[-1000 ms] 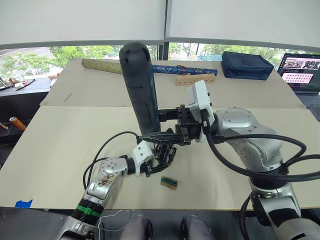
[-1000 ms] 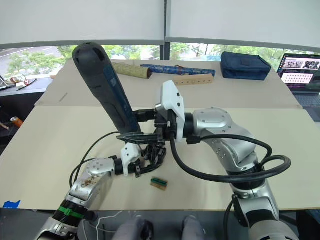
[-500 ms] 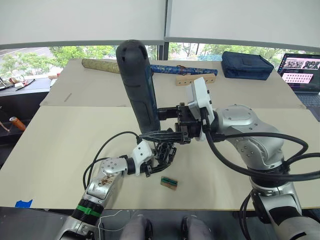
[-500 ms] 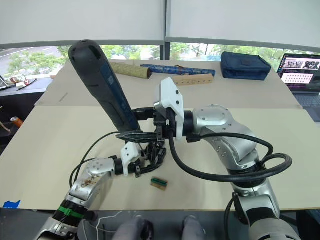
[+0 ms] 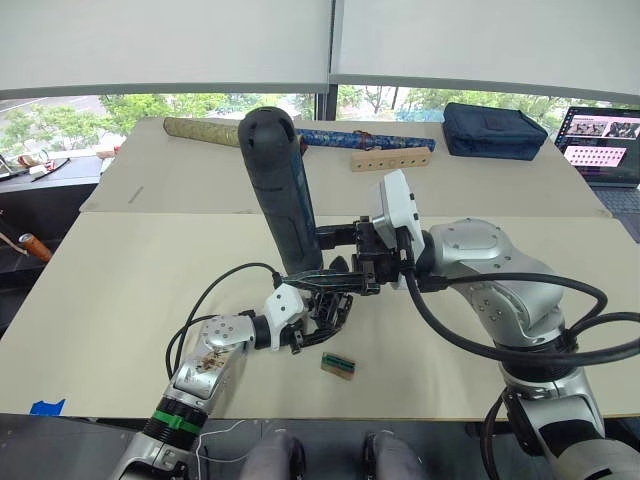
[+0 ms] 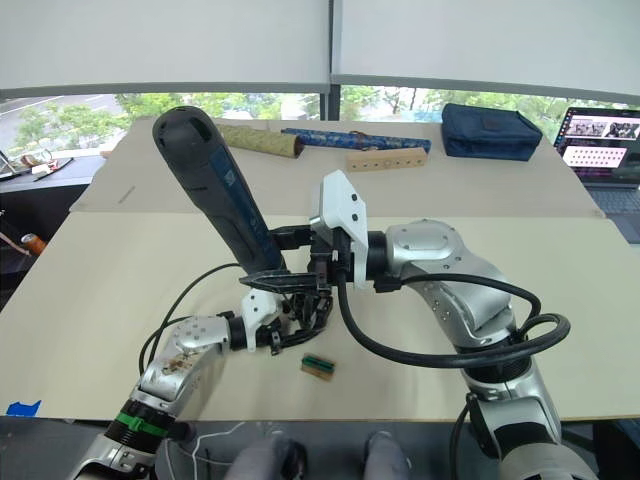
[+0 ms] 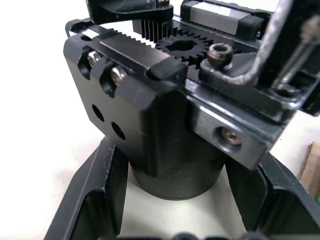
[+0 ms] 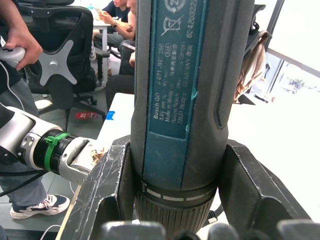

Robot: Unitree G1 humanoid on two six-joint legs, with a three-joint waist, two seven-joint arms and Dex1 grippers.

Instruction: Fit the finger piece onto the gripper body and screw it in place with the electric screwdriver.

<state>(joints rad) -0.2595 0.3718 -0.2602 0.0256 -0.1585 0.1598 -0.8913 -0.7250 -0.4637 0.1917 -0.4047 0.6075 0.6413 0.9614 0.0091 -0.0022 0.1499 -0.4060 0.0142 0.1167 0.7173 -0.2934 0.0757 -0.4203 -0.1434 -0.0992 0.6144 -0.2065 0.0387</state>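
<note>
Electric screwdriver (image 5: 281,190) (in right pincer (image 5: 335,255)) above left-clamped gripper body (image 7: 165,130).

one electric screwdriver (image 5: 278,180), one gripper body (image 7: 165,125), two rolled tubes (image 5: 205,131), one navy pouch (image 5: 494,130), one laptop (image 5: 602,146)

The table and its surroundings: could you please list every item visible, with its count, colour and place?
electric screwdriver: 1, black with blue label, upright over the front table, held by the right gripper
gripper body: 1, black, front table, in the left gripper
small block: 1, tan and green, front table edge
rolled tube: 1, olive, back table
patterned tube: 1, blue, back table
wooden strip with holes: 1, tan, back table
pouch: 1, navy, back table
laptop: 1, screen on, far right
tape piece: 1, blue, front left corner
left gripper: black fingers, around the gripper body
right gripper: black fingers, around the screwdriver
</note>
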